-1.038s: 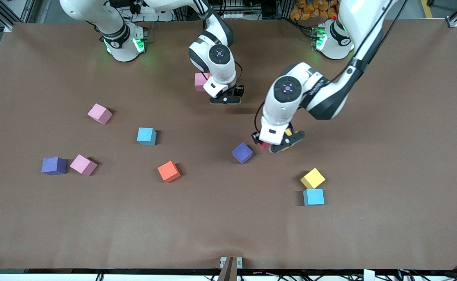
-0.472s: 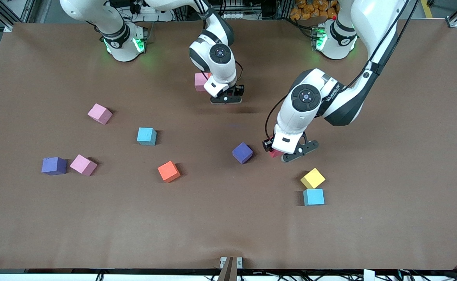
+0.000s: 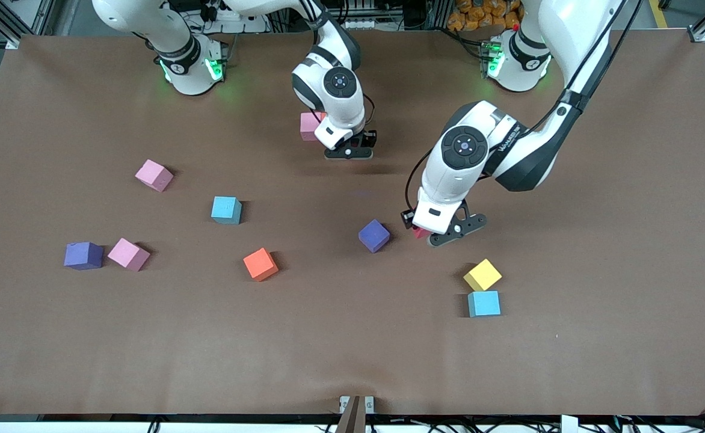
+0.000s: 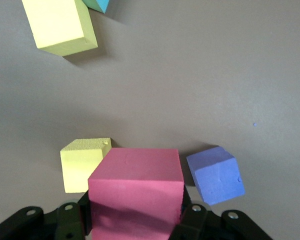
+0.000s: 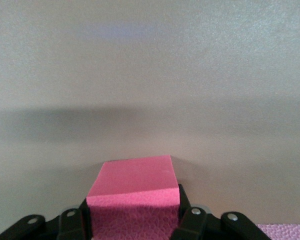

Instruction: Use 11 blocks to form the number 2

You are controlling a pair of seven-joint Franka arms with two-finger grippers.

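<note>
- Since a second ago the left gripper (image 3: 435, 233) has swung toward the left arm's end of the table, carrying its red block (image 4: 136, 192) clamped between the fingers.
- It hangs high over a yellow block (image 4: 84, 164), with a purple block (image 3: 374, 235) close beside.
- Right gripper (image 3: 347, 147) sits low near the robot bases around a pink block (image 5: 134, 200); grip looks just loosened, hard to be sure. Another pink block (image 3: 310, 125) sits just beside.
- No digit formed yet; other blocks scattered.
- Judgement: lower the red block square, flush against the yellow one, edges aligned, then release without nudging the purple one.
</note>
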